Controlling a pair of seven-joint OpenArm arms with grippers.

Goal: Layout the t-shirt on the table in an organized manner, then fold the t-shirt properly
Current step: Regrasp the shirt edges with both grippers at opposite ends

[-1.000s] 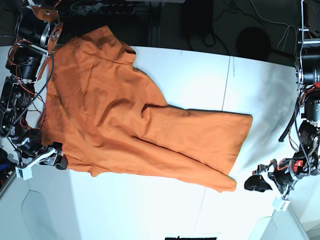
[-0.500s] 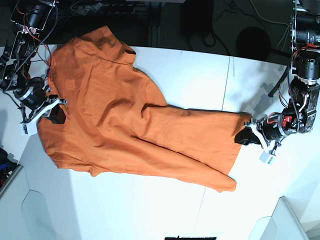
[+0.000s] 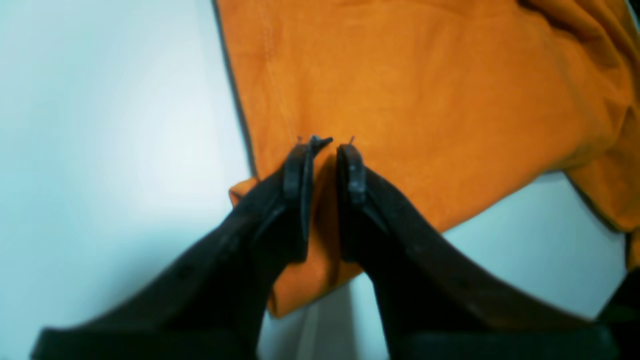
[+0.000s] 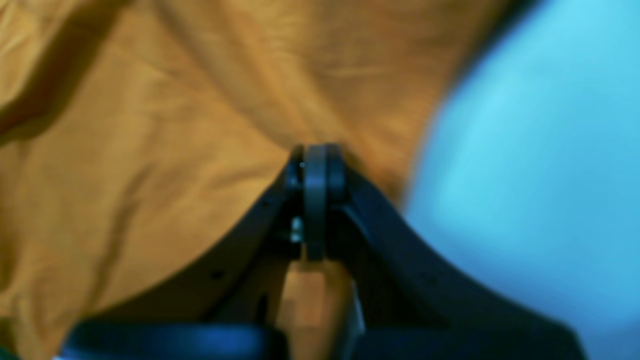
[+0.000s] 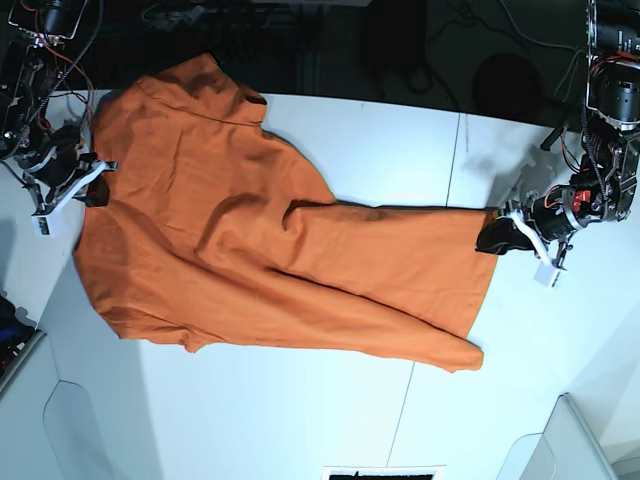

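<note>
White table [image 5: 330, 130] with a thin dark seam [image 5: 455, 150] across it, dark clutter of cables behind. Spread over the table, a bright orange t-shirt [image 5: 240, 250], creased, its top end hanging past the table's far edge. At the shirt's right end, left tool [image 5: 492, 238] pinched on a fold of the fabric near the corner, cloth visible between the pads. At the shirt's left edge, right tool [image 5: 92, 187] closed tight, pads pressed together against the fabric; whether any cloth is caught there cannot be told.
</note>
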